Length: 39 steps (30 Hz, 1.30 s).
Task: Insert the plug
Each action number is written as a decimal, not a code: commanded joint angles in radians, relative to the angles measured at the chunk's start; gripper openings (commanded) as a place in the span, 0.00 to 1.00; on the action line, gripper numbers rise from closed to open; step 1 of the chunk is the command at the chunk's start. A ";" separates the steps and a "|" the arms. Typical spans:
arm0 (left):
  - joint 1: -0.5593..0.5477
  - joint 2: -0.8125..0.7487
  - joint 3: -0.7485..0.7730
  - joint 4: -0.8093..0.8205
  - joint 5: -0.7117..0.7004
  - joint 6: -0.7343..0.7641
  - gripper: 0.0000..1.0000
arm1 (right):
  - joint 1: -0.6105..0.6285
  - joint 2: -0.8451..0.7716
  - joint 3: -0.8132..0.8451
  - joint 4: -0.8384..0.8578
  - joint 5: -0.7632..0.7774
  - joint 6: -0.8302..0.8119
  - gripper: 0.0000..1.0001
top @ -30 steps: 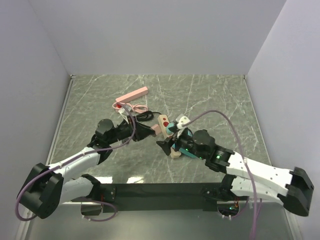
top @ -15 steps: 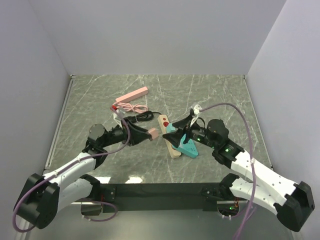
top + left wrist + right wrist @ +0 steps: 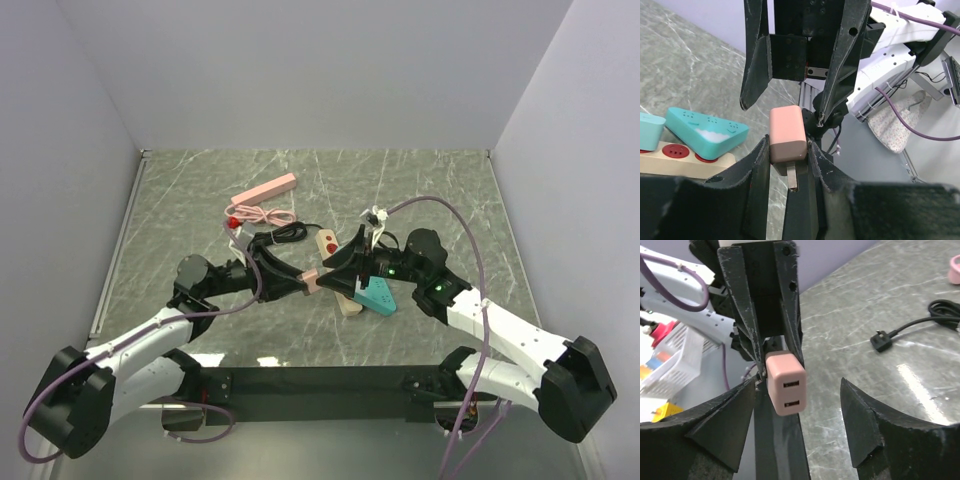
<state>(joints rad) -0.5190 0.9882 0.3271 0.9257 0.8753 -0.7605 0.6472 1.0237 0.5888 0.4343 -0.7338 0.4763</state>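
Left: the left gripper (image 3: 303,284) is pinched tight on the plug (image 3: 312,280), which it holds off the table (image 3: 440,190) beside the beige power strip.

Plug: a small pink block with rounded corners. A metal blade projects from its lower end in the left wrist view, and two rectangular ports show on the face turned toward the right wrist camera.

Right: the right gripper (image 3: 338,272) has its fingers (image 3: 725,425) spread, one on each side of the plug, and neither touches it.

Compared with one second earlier, the plug sits slightly nearer the arm bases. The right gripper, then high over the power strip and the teal block (image 3: 378,295), has swung round to face the plug.
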 commanded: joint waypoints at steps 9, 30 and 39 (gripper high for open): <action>-0.036 0.035 0.036 0.073 0.010 0.006 0.01 | -0.003 0.050 0.037 0.132 -0.173 0.042 0.61; -0.039 0.066 0.043 0.096 -0.002 0.001 0.01 | 0.040 0.085 0.040 0.077 -0.268 -0.022 0.40; -0.039 0.041 0.043 0.078 -0.006 0.013 0.01 | 0.058 0.099 0.048 0.060 -0.262 -0.038 0.48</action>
<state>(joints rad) -0.5617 1.0473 0.3275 0.9630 0.9176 -0.7643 0.6876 1.1229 0.5907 0.4843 -0.9367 0.4469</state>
